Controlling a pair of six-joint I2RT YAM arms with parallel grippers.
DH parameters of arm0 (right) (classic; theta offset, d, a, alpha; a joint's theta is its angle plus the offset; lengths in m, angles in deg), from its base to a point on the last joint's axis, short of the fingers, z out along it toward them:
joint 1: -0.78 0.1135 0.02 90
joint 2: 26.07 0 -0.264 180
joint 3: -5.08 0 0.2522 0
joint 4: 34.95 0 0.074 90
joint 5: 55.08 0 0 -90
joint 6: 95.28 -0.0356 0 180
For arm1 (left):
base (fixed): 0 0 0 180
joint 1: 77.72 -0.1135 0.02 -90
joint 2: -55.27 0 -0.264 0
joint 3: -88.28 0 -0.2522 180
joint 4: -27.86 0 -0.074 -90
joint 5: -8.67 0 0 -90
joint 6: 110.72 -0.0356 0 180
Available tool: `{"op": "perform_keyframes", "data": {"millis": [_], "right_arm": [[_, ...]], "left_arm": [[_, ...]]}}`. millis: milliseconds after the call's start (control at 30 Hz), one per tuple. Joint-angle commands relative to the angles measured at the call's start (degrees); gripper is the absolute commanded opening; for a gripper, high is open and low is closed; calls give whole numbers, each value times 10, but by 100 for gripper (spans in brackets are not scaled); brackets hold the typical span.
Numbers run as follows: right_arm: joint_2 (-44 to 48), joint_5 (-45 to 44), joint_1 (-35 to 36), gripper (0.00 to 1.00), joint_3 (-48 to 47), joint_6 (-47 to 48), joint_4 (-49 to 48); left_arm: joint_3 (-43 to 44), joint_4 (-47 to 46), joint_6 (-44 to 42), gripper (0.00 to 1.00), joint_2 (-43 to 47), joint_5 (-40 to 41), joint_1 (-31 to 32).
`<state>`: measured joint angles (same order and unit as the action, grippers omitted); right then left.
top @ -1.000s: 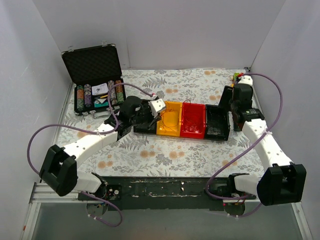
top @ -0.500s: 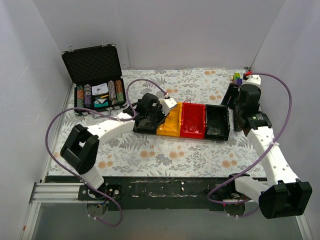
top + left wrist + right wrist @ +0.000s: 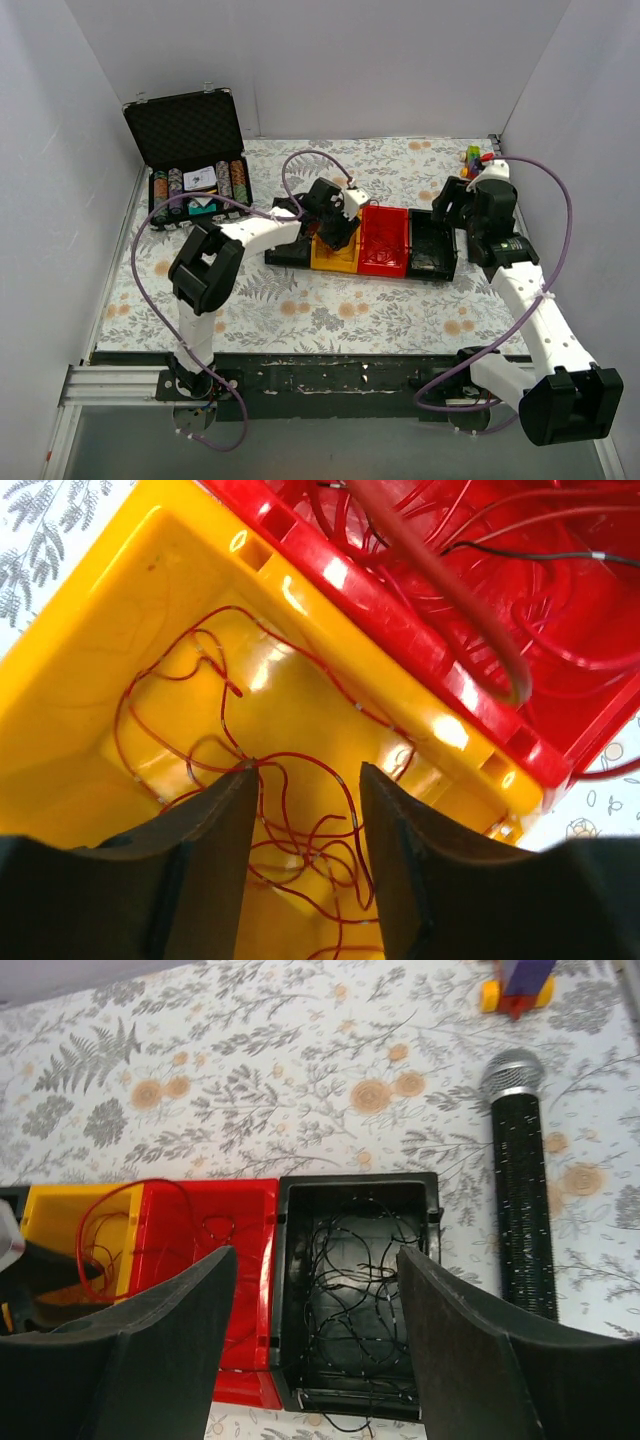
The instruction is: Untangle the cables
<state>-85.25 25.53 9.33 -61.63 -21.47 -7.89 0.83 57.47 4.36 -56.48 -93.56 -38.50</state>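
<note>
Cables (image 3: 290, 756) in yellow bin (image 3: 110, 610), lower loops hidden behind left hand (image 3: 308, 795)

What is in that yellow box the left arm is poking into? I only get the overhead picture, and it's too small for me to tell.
Observer: The left wrist camera shows thin red wires looped loosely across the floor of the yellow bin.
Operator: Is the claw holding any of them?
Observer: It seems not. The left gripper has its fingers apart, and no wire is pinched between them.
Operator: And what about the black box on the right?
Observer: The right wrist camera looks straight into the black bin, where thin dark wires lie in a tangle.
</note>
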Motion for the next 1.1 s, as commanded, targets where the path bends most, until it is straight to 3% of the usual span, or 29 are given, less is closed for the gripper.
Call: {"op": "perform_keyframes", "data": {"millis": [0,133,167,400,600,800,1067], "right_arm": [[8,71,29,73,47,3,-59],[-18,89,61,73,48,29,-55],[-25,115,65,73,46,33,-50],[-13,153,90,69,61,78,-36],[-13,97,126,64,61,115,37],[-28,44,156,64,75,130,59],[-88,-12,177,57,65,151,31]], "left_arm": [[35,44,25,53,1,2,2],[9,43,29,85,62,-15,2],[2,43,29,88,84,-20,2],[-29,83,26,89,201,-73,2],[-7,134,10,82,257,-125,1],[13,182,-17,80,291,-132,-9],[9,210,4,79,271,-154,-78]]}}
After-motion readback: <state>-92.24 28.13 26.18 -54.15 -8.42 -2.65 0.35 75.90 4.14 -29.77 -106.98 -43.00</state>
